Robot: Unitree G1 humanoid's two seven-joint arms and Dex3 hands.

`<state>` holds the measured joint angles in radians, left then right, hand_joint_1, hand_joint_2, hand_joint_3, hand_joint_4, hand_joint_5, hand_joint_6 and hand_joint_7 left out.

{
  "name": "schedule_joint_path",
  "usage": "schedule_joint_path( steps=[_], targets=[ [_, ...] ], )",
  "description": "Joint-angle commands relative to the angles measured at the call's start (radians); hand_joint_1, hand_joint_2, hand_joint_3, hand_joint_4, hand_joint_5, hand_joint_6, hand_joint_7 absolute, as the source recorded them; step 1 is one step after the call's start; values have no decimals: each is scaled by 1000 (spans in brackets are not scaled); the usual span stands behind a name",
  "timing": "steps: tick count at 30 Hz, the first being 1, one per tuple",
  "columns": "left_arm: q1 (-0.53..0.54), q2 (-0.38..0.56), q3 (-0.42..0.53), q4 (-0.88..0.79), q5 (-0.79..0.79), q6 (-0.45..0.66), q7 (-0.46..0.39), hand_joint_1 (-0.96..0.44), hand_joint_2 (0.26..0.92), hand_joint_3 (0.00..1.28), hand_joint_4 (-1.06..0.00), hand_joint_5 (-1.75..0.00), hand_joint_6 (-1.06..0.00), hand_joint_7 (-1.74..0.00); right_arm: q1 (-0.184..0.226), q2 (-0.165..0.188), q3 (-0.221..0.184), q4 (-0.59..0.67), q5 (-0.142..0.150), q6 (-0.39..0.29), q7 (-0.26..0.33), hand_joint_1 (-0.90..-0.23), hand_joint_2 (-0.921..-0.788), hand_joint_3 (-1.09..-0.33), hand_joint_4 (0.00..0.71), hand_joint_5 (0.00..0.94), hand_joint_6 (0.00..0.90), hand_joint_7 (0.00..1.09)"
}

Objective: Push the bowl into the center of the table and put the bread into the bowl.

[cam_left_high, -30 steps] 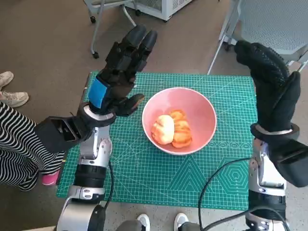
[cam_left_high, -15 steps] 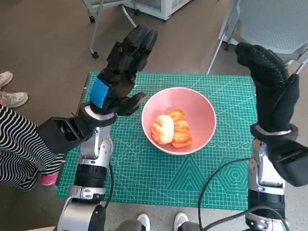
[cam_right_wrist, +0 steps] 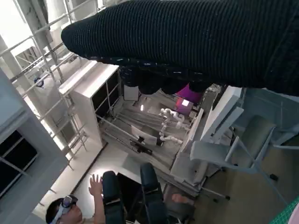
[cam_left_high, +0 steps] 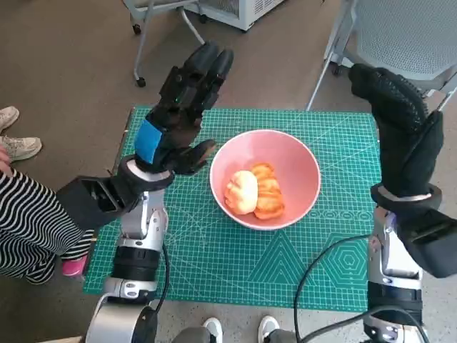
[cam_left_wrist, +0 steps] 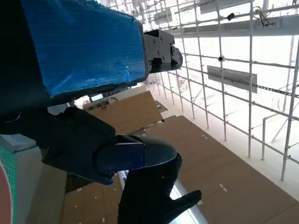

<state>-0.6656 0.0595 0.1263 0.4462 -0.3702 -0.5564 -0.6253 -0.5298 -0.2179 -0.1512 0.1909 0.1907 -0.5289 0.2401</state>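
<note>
A pink bowl point(cam_left_high: 285, 158) stands near the middle of the green cutting mat point(cam_left_high: 214, 257) and holds golden bread point(cam_left_high: 255, 191). My left hand point(cam_left_high: 177, 113) is raised above the mat's left part, fingers spread and pointing away, holding nothing. My right hand point(cam_left_high: 402, 126) is lifted over the mat's right edge, fingers extended, also holding nothing. In the left wrist view the blue-taped left hand point(cam_left_wrist: 84, 88) faces the ceiling, and a sliver of the pink bowl point(cam_left_wrist: 1, 196) shows at the edge. In the right wrist view the right hand point(cam_right_wrist: 196, 42) is a dark band.
A person in a striped garment point(cam_left_high: 28, 221) sits at the left, with a pink shoe point(cam_left_high: 18, 146) on the floor. Chair legs point(cam_left_high: 143, 43) stand beyond the mat, and a grey chair point(cam_left_high: 400, 36) is at the far right. A person wearing a headset point(cam_right_wrist: 65, 210) appears in the right wrist view.
My left hand has tilted slightly. The person at the left has shifted a little. The bowl, the bread and my right hand stay where they were.
</note>
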Motion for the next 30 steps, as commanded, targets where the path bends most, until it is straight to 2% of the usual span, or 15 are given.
schedule_joint_path(
  steps=[1, 23, 30],
  targets=[
    [19, -6, -5, -31, -11, -1, -2, -697, 921, 494, -38, -38, 1, -265, 4, 9, 5, -1, -11, 12, -8, -702, -921, -680, 214, 11, 58, 571],
    [69, -2, -8, -82, -5, 3, 3, -707, 921, 495, -21, -37, 1, -247, -8, 13, 29, 2, -25, 24, -5, -690, -921, -678, 215, 7, 44, 557],
    [85, 0, -10, -97, -3, 7, 4, -664, 921, 482, -23, -42, 1, -250, -17, 10, 33, 18, -34, 20, 0, -679, -921, -681, 214, 6, 43, 558]
  ],
)
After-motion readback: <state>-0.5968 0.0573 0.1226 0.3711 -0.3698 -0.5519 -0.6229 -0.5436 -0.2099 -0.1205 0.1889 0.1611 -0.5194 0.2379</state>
